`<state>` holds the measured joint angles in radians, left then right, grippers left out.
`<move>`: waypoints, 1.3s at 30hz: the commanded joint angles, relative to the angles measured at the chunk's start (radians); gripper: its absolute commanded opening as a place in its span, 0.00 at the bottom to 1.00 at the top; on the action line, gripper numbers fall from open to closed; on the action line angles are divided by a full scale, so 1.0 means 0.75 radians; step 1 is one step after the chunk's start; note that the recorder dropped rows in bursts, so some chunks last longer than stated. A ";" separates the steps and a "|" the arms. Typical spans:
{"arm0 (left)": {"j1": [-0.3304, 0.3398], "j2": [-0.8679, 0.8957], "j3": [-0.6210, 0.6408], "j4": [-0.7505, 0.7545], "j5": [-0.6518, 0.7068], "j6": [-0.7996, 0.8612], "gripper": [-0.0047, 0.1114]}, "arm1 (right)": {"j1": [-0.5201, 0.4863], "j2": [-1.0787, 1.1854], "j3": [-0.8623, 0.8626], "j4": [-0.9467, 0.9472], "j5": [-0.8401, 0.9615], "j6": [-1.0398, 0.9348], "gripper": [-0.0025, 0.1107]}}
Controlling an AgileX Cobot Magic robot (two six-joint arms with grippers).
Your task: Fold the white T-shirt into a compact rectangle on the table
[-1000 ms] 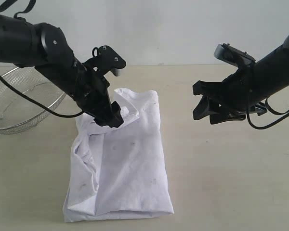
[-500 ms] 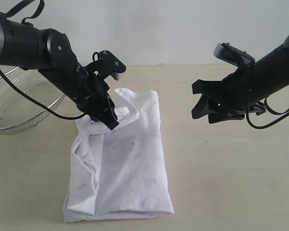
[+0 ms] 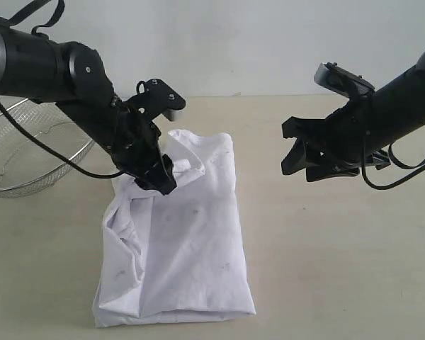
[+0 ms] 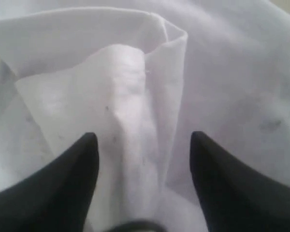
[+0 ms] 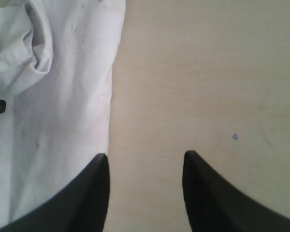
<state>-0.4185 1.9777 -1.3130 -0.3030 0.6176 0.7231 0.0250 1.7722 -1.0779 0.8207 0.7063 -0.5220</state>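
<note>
The white T-shirt [image 3: 188, 241] lies folded lengthwise into a tall strip on the table [image 3: 326, 248], rumpled along its left side. My left gripper [image 3: 163, 177] is down on the shirt's upper left part. In the left wrist view its jaws [image 4: 143, 145] stand apart over a raised ridge of white cloth [image 4: 130, 96], and the fingers do not pinch it. My right gripper [image 3: 292, 152] hovers open to the right of the shirt. Between its fingertips [image 5: 145, 162] is bare table [image 5: 208, 72], with the shirt's right edge [image 5: 63, 96] beside it. No lettering or tag shows.
A round wire-mesh basket [image 3: 28, 156] stands at the far left, behind my left arm. A black cable hangs from that arm across the basket's rim. Bare tabletop stretches right of the shirt and below my right gripper.
My left gripper narrowed on the shirt's upper left fold, staying almost in the same spot. The right arm has barely moved.
</note>
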 commanded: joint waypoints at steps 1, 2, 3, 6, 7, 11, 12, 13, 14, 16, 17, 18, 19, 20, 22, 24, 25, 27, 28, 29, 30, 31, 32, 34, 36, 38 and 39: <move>-0.018 0.043 -0.009 -0.029 -0.035 -0.009 0.41 | -0.006 -0.020 0.002 0.004 0.011 -0.015 0.39; -0.017 0.055 -0.014 -0.033 -0.036 -0.009 0.38 | -0.006 -0.020 0.002 0.004 0.011 -0.015 0.39; -0.017 0.064 -0.019 -0.039 -0.036 -0.009 0.33 | -0.006 -0.020 0.002 0.004 0.016 -0.017 0.39; -0.017 0.070 -0.045 -0.015 -0.034 -0.009 0.19 | -0.006 -0.020 0.002 0.004 0.020 -0.021 0.39; -0.017 0.070 -0.056 -0.015 -0.024 -0.009 0.15 | -0.006 -0.020 0.002 0.004 0.020 -0.021 0.39; -0.015 0.070 -0.089 0.014 0.001 -0.046 0.08 | -0.006 -0.020 0.002 0.004 0.020 -0.026 0.39; -0.015 0.070 -0.097 0.045 0.004 -0.102 0.08 | -0.006 -0.020 0.002 0.004 0.020 -0.026 0.39; -0.013 0.070 -0.103 0.097 0.004 -0.172 0.08 | -0.006 -0.020 0.002 0.004 0.020 -0.026 0.39; -0.013 0.070 -0.108 0.155 0.008 -0.236 0.08 | -0.006 -0.020 0.002 0.004 0.020 -0.026 0.39; -0.013 0.070 -0.114 0.313 0.048 -0.401 0.08 | -0.006 -0.020 0.002 0.004 0.020 -0.026 0.39; -0.013 0.070 -0.114 0.381 0.064 -0.465 0.08 | -0.006 -0.020 0.002 0.004 0.020 -0.026 0.39; -0.013 0.070 -0.114 0.437 0.091 -0.519 0.08 | -0.006 -0.020 0.002 0.004 0.017 -0.026 0.39; -0.013 0.070 -0.114 0.473 0.114 -0.556 0.08 | -0.006 -0.020 0.002 0.004 0.014 -0.026 0.39; -0.013 0.070 -0.114 0.493 0.127 -0.567 0.08 | -0.006 -0.020 0.002 0.004 0.011 -0.026 0.39; -0.013 0.070 -0.114 0.517 0.144 -0.589 0.08 | -0.006 -0.020 0.002 0.004 0.011 -0.026 0.39; -0.013 0.070 -0.114 0.539 0.149 -0.638 0.08 | -0.006 -0.020 0.002 0.004 0.014 -0.026 0.39; -0.013 0.070 -0.114 0.541 0.150 -0.662 0.08 | -0.006 -0.020 0.002 0.004 0.018 -0.026 0.39; -0.013 0.070 -0.114 0.560 0.152 -0.708 0.08 | -0.006 -0.020 0.002 0.004 0.021 -0.026 0.39; -0.013 0.070 -0.114 0.570 0.152 -0.722 0.08 | -0.006 -0.020 0.002 0.004 0.021 -0.026 0.39; -0.013 0.070 -0.114 0.569 0.152 -0.736 0.08 | -0.006 -0.020 0.002 0.004 0.021 -0.026 0.39; -0.013 0.070 -0.114 0.576 0.150 -0.742 0.08 | -0.006 -0.020 0.002 0.004 0.021 -0.026 0.39; -0.013 0.065 -0.114 0.605 0.150 -0.790 0.08 | -0.006 -0.020 0.002 0.004 0.021 -0.026 0.39; -0.013 0.058 -0.114 0.631 0.145 -0.823 0.08 | -0.006 -0.020 0.002 0.004 0.021 -0.026 0.39; -0.013 0.038 -0.114 0.723 0.145 -0.945 0.08 | -0.006 -0.020 0.002 0.004 0.021 -0.029 0.39; -0.013 0.008 -0.114 0.771 0.145 -1.014 0.08 | -0.006 -0.020 0.002 0.004 0.021 -0.029 0.39; -0.013 -0.011 -0.114 0.774 0.145 -1.026 0.08 | -0.006 -0.020 0.002 0.004 0.021 -0.032 0.39; -0.013 -0.014 -0.114 0.774 0.154 -1.026 0.09 | -0.006 -0.020 0.002 0.004 0.021 -0.032 0.39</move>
<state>-0.4255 1.9827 -1.3937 0.2628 0.7239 -0.0265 0.0250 1.7722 -1.0779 0.8228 0.7175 -0.5383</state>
